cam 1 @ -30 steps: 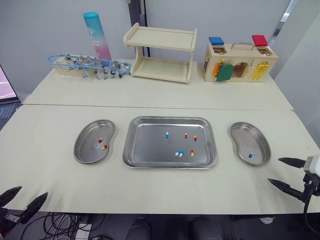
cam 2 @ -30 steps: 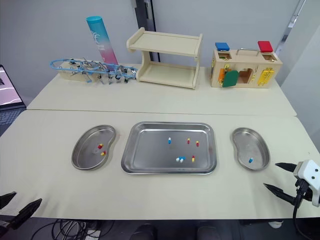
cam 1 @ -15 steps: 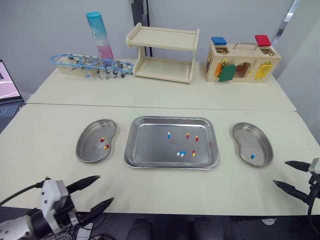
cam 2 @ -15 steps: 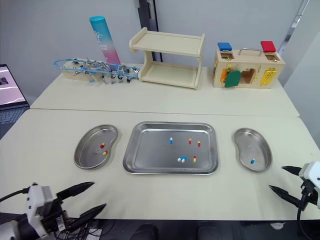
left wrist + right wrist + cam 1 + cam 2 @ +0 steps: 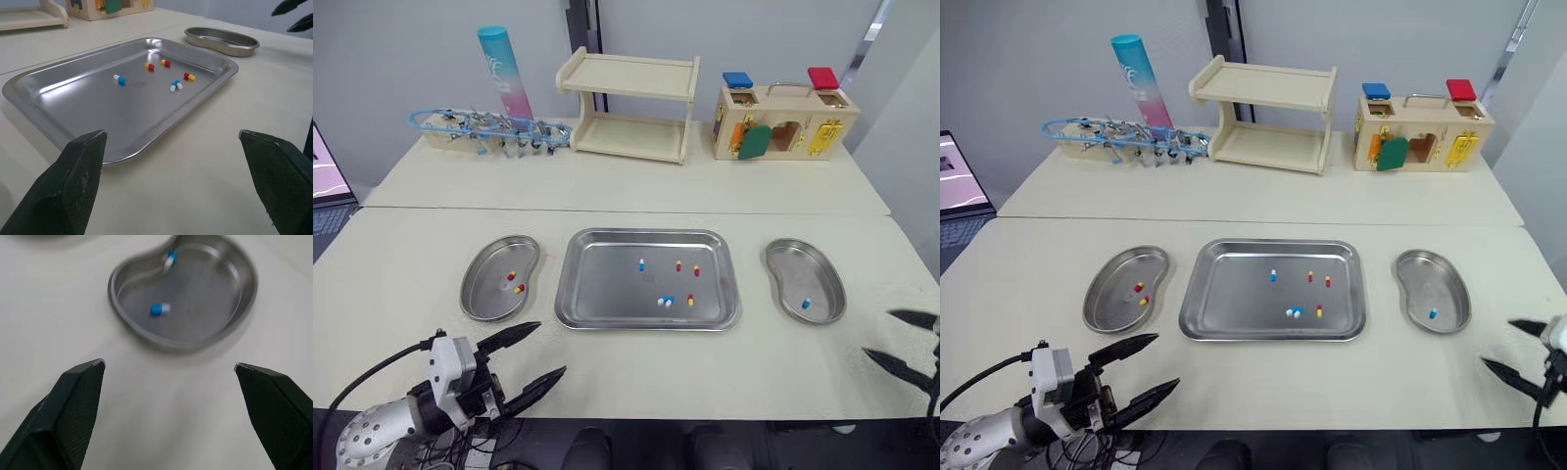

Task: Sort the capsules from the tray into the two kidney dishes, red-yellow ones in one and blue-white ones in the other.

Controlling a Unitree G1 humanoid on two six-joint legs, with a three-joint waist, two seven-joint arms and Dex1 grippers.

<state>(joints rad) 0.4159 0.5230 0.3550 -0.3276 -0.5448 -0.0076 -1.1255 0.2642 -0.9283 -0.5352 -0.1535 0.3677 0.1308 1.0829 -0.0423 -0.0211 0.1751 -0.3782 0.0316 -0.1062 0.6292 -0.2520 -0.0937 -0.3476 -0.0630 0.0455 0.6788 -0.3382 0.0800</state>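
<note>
left eye view shows the left gripper (image 5: 550, 349) wide open and empty near the tray (image 5: 607, 294), the right gripper (image 5: 878, 333) equally open, empty, near the right kidney dish (image 5: 790, 266).

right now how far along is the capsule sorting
Done: two red-yellow capsules lie in the left dish, two blue-white capsules in the right dish. In hand: nothing; the left pincer and right pincer hang open and empty by the near edge of the table. Left: about six capsules in the tray, three red-yellow and seemingly three blue-white.
</note>
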